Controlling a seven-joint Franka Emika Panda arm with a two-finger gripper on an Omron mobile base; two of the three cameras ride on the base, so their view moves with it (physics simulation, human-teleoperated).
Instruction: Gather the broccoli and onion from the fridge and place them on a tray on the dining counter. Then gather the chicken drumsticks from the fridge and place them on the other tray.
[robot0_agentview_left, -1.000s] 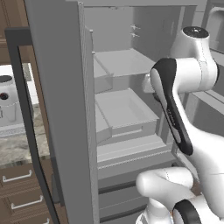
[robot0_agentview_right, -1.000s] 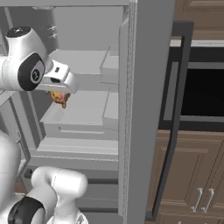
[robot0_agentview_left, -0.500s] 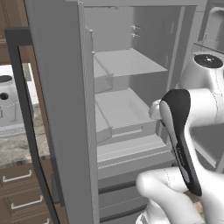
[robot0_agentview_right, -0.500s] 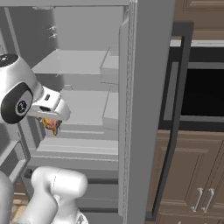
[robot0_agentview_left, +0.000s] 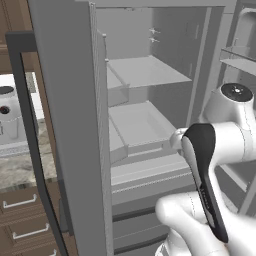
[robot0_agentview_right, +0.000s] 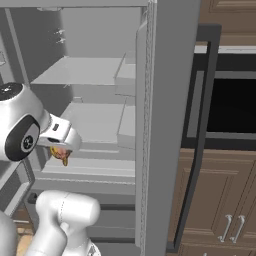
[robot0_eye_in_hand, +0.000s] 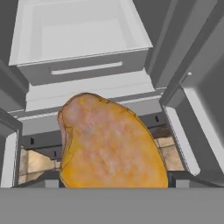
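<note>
My gripper (robot0_agentview_right: 60, 149) hangs low in front of the open fridge (robot0_agentview_right: 90, 75), shut on one golden-brown chicken drumstick (robot0_agentview_right: 61, 154) that pokes out below the hand. In the hand view the chicken drumstick (robot0_eye_in_hand: 109, 144) lies plump and close across the lower middle and sits between the fingertips. Behind it stands an empty white fridge drawer (robot0_eye_in_hand: 78, 39). From the left base camera the fridge (robot0_agentview_left: 145, 75) shows bare grey shelves, with my arm bent low at the right.
The open fridge door (robot0_agentview_left: 70, 125) stands at the left, and its other door (robot0_agentview_right: 170, 100) at the right. A dark wall oven (robot0_agentview_right: 230, 105) sits over brown cabinets (robot0_agentview_right: 220, 200). A stone worktop with a grey appliance (robot0_agentview_left: 10, 120) lies far left.
The arm has folded down and back from the fridge shelves. The hand has sunk lower with the drumstick still in it.
</note>
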